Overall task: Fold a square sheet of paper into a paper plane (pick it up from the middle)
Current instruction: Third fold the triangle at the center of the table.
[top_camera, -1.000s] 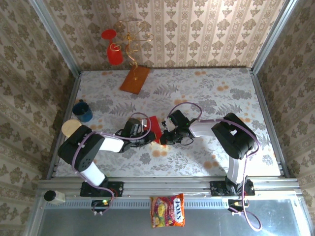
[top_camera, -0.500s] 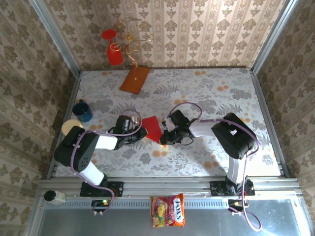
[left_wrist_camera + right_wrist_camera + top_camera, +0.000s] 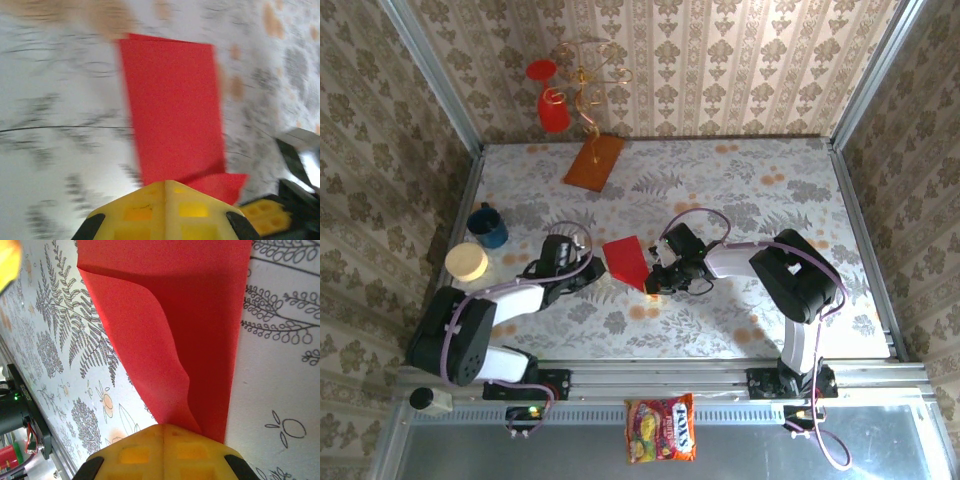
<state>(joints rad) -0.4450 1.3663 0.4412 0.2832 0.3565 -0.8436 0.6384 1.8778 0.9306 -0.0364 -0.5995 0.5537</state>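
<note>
The red square sheet of paper (image 3: 624, 259) lay partly folded near the middle of the table (image 3: 770, 220). One flap was doubled over and curled up off the patterned cloth in the right wrist view. At the sheet's near right corner the right gripper (image 3: 652, 281) was closed on the paper, which ran straight in between its yellow fingers. The left gripper (image 3: 588, 273) sat just left of the sheet with its fingers pressed together and nothing between them. Whether its tip touched the paper's edge could not be told. Well behind the sheet, toward the far left, an orange-brown board (image 3: 593, 161) lay flat. Beyond it, a red goblet (image 3: 552, 108) hung on a gold wire rack. Left of the sheet stood a blue cup (image 3: 488, 226), and nearer than that a pale yellow round lid (image 3: 467, 263). Nearer than the sheet, past the table's front rail, lay a colourful candy bag (image 3: 661, 428). Its white lettering was too small to read.
</note>
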